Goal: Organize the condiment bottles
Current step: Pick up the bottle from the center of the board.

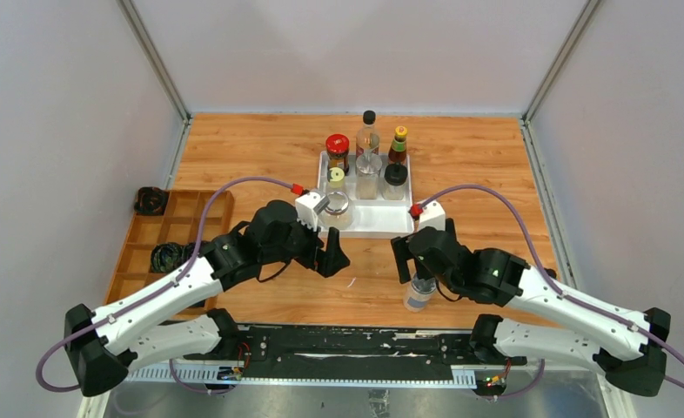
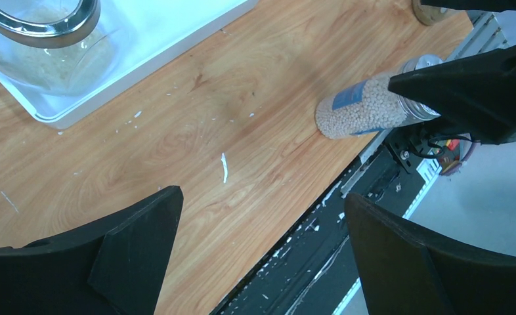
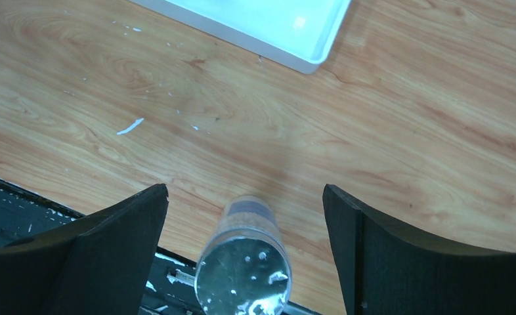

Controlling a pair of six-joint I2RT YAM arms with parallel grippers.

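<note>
Currently the right gripper (image 3: pixel 243 197), spread wide, is hovering directly above the small, upright, silver-capped clear bottle of white granules (image 3: pixel 242 275).

Right gripper (image 3: pixel 244 193) spread wide, silver-capped bottle (image 3: pixel 242 272) upright between its fingers and untouched, by the near edge of the wooden table (image 3: pixel 406 131), white tray (image 3: pixel 268 23) corner farther off, white flecks (image 3: pixel 130 126) on the wood

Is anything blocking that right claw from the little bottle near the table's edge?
Nothing visible does. The right end effector hangs open right over the silver-capped bottle, and only bare table lies between the bottle and the white tray.
</note>
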